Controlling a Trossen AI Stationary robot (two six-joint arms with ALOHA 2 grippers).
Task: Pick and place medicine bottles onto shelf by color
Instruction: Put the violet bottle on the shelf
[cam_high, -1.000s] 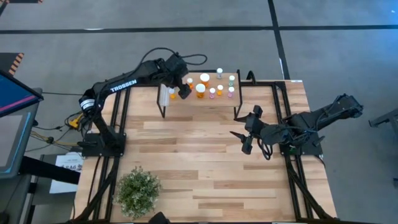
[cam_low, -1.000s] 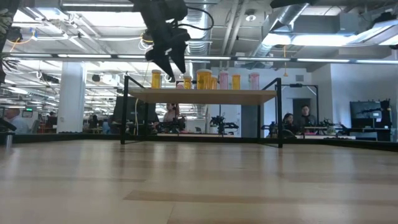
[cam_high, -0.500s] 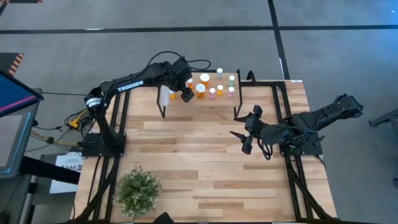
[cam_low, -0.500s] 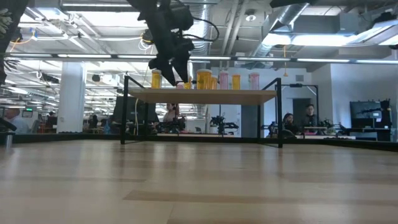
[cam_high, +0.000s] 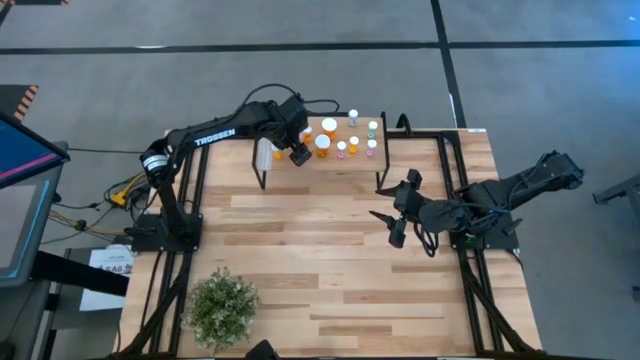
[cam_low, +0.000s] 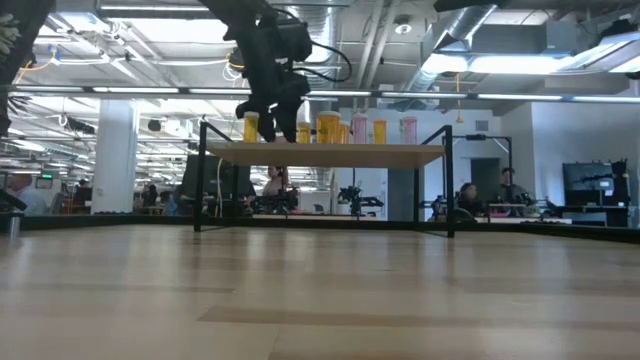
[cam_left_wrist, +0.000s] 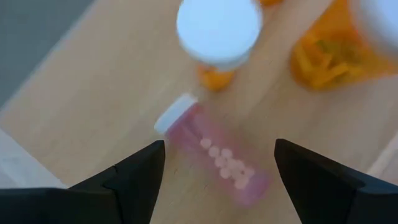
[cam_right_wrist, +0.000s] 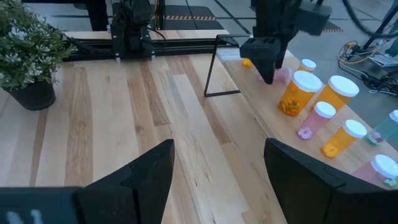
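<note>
Left wrist view shows your left gripper spread wide, holding nothing, over a pink bottle lying toppled on the shelf; next, I'd judge, descend and close on it; right gripper waits open, mid-table

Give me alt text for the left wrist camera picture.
A small pink pill bottle with a white cap lies on its side on the light-wood shelf, between the left gripper's open dark fingers. Beyond it stand white-capped orange bottles.
</note>
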